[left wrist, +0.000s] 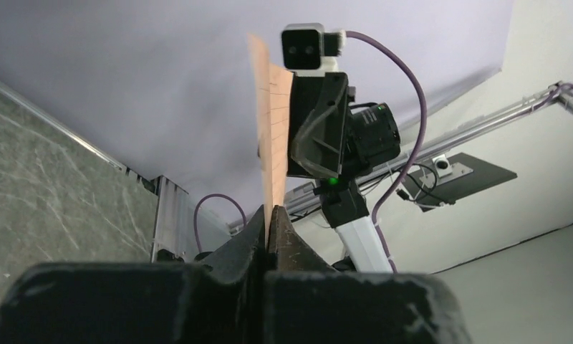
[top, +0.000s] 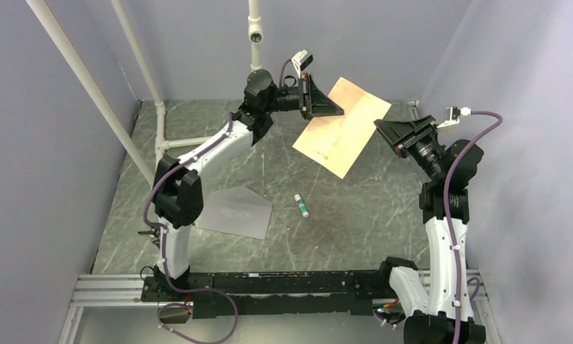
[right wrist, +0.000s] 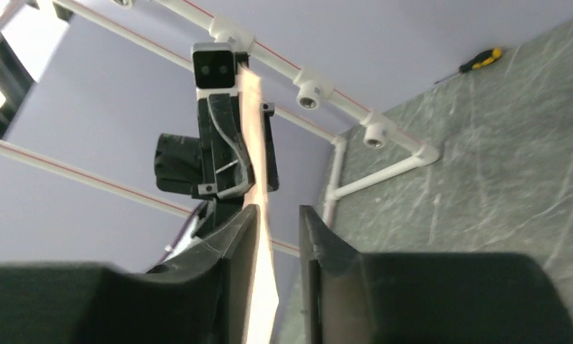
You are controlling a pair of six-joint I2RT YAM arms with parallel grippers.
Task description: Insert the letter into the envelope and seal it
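Observation:
The tan-orange letter [top: 344, 125] hangs tilted in the air above the back of the table, between my two grippers. My left gripper [top: 332, 107] is shut on the letter's left edge; in the left wrist view the sheet [left wrist: 273, 122] rises edge-on from the closed fingertips [left wrist: 271, 218]. My right gripper [top: 384, 129] is at the letter's right edge. Its jaws stand apart [right wrist: 278, 218], and the sheet [right wrist: 261, 287] lies against the left finger only. The light grey envelope [top: 235, 213] lies flat on the table near the left arm.
A small white and green glue stick [top: 301, 206] lies on the marble table [top: 355, 222] right of the envelope. White pipe frame [top: 158, 122] stands at the back left. A yellow-handled screwdriver [right wrist: 477, 63] lies near the wall.

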